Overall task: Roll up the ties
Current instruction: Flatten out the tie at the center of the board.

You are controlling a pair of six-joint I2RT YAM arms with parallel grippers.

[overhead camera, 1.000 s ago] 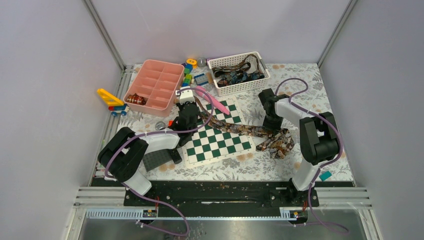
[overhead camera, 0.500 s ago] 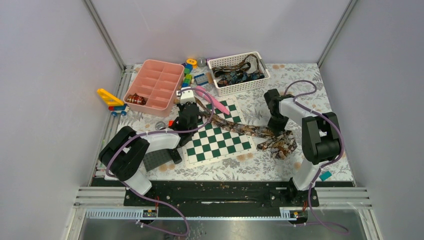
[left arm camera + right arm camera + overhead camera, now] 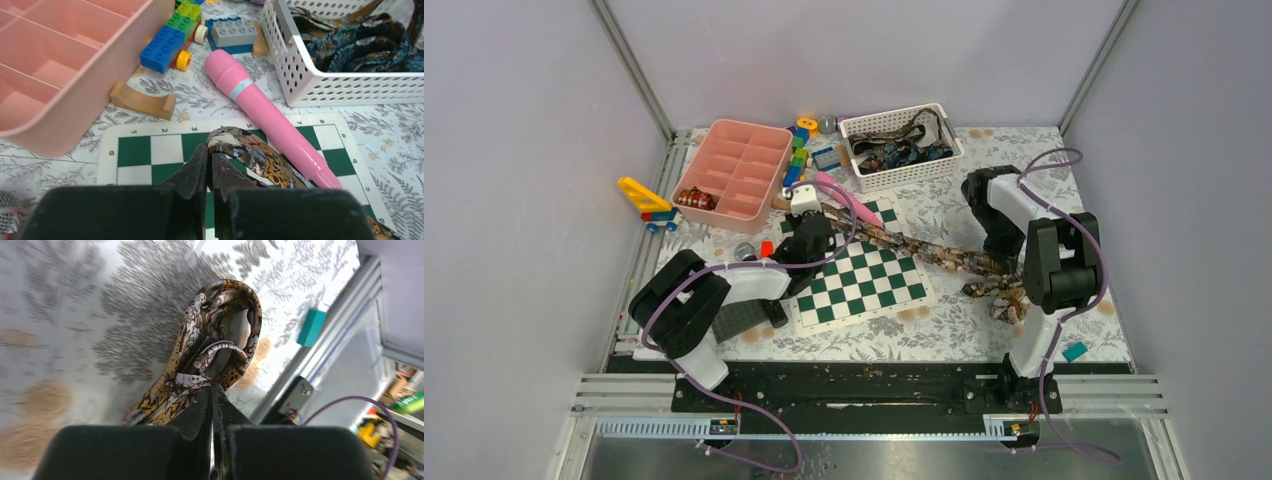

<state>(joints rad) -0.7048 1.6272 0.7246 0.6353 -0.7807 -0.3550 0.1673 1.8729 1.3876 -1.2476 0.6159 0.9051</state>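
A long brown, tan and black patterned tie [image 3: 924, 254] stretches from the chessboard's far left corner across to the right arm. My left gripper [image 3: 814, 228] is shut on its narrow end [image 3: 235, 145] over the chessboard. My right gripper [image 3: 1002, 262] is shut on the wide end, which hangs in a loop below it [image 3: 215, 345] and bunches on the floral table [image 3: 999, 297]. More ties [image 3: 902, 150] lie in the white basket [image 3: 869, 178], also seen in the left wrist view [image 3: 360, 42]. A small coil [image 3: 694, 200] sits in the pink tray.
A green-and-white chessboard [image 3: 854, 290] lies in the middle. A pink toy microphone lies beside the tie. A pink divided tray [image 3: 736, 165], toy blocks [image 3: 170, 40], a wooden arch piece [image 3: 142, 100], a yellow toy [image 3: 642, 192] and a teal block [image 3: 1074, 351] lie around.
My right gripper has moved right and toward the near edge with the wide end, pulling the tie straighter. My left gripper has shifted slightly right, still holding the narrow end.
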